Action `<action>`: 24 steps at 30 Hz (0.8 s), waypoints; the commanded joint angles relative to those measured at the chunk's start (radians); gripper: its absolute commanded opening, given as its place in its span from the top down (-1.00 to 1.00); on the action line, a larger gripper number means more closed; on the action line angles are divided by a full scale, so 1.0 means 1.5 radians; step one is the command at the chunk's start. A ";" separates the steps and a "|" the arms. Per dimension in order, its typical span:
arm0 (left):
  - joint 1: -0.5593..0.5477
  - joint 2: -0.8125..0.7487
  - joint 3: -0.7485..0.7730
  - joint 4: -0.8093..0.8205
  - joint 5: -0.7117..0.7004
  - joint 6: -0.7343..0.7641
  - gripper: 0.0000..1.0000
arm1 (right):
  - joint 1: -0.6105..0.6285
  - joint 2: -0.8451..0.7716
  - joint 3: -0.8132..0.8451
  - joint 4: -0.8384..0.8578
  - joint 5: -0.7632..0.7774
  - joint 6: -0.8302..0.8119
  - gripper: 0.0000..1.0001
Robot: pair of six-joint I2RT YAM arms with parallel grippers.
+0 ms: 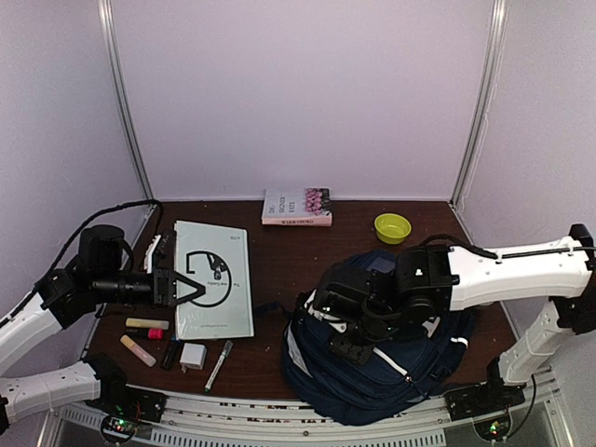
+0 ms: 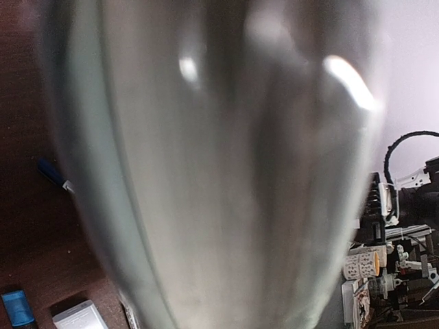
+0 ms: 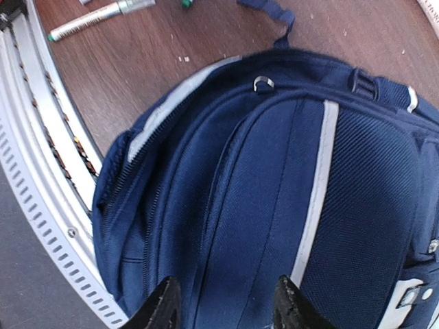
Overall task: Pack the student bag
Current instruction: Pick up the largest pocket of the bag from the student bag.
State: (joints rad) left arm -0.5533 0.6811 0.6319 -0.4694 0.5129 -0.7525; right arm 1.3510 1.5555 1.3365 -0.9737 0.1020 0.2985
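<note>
**A:** Where's the bag (image 1: 372,386)?

**B:** Lower right of the top view, by the near rail (image 1: 233,430), directly beneath the right gripper (image 3: 230,307). That arm is much the nearer. The left gripper (image 1: 196,287) is well apart, at centre left.

**A:** How does it lie?

**B:** In the right wrist view its white trim (image 3: 317,192) runs top to bottom. So the long axis points away from the fingers (image 3: 164,308), which straddle it crosswise. The zip pull (image 3: 263,83) sits beyond them, near the top of the frame.

**A:** And the grip?

**B:** The right fingers are apart with nothing between them, just over the fabric. I can't tell whether they touch it. The left ones look clamped on the edge of the notebook (image 1: 219,279), which fills that wrist view as a blur.
</note>
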 commanded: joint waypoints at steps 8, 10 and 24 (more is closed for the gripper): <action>0.002 -0.003 0.017 0.099 0.012 0.017 1.00 | 0.009 0.081 -0.028 -0.001 0.067 0.021 0.25; 0.002 -0.004 0.015 0.099 0.011 0.016 1.00 | 0.009 0.080 -0.027 -0.003 0.082 0.022 0.31; -0.020 0.011 0.032 0.100 0.044 0.018 1.00 | -0.020 0.021 0.079 -0.122 0.239 0.005 1.00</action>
State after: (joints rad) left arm -0.5629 0.7059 0.6315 -0.4725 0.5201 -0.7498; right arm 1.3705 1.6768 1.3811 -1.0527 0.2588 0.3180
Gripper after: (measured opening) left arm 0.181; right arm 0.041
